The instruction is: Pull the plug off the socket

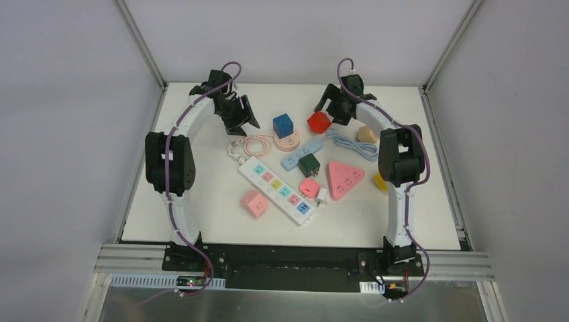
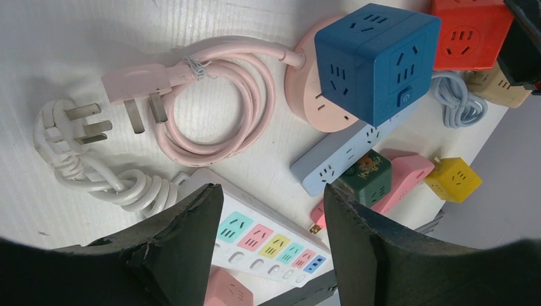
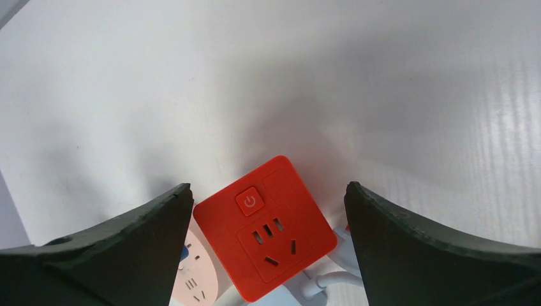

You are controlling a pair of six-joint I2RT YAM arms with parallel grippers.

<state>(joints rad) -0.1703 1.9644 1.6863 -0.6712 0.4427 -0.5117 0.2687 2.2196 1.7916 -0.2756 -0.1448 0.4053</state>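
- top external view, biggest thing first: a white table (image 1: 201, 201) is seen covered with power strips, cube adapters and coiled cables, and both arms are reached out over its far half.
- a long white power strip (image 1: 276, 190) is laid diagonally mid-table. a shorter blue strip (image 1: 295, 157) is set just behind it.
- the red cube plug (image 1: 319, 122) is found near the far end of the blue strip, close to the pink round socket (image 2: 306, 102) that carries the blue cube (image 2: 376, 60). whether its pins are seated in anything can't be told from any of the views.
- step in hand, as a guess: the red cube is bracketed for a grab and nothing is gripped yet, so the pull looks not yet done.
- next move, also a guess: the jaws would need to be closed on two opposite flat sides of the cube, then it'd be drawn straight out along its pins. whatever it's plugged into may get dragged along unless it's held down, and the other arm is well apart from it.
- right gripper (image 3: 268, 188): its jaws are spread wide, the red cube is framed between them, both fingers (image 3: 147, 236) are kept clear of it, and nothing is held.
- left gripper (image 2: 273, 190): its jaws are parted about halfway above the table by the coiled pink cable, with nothing held or touched.
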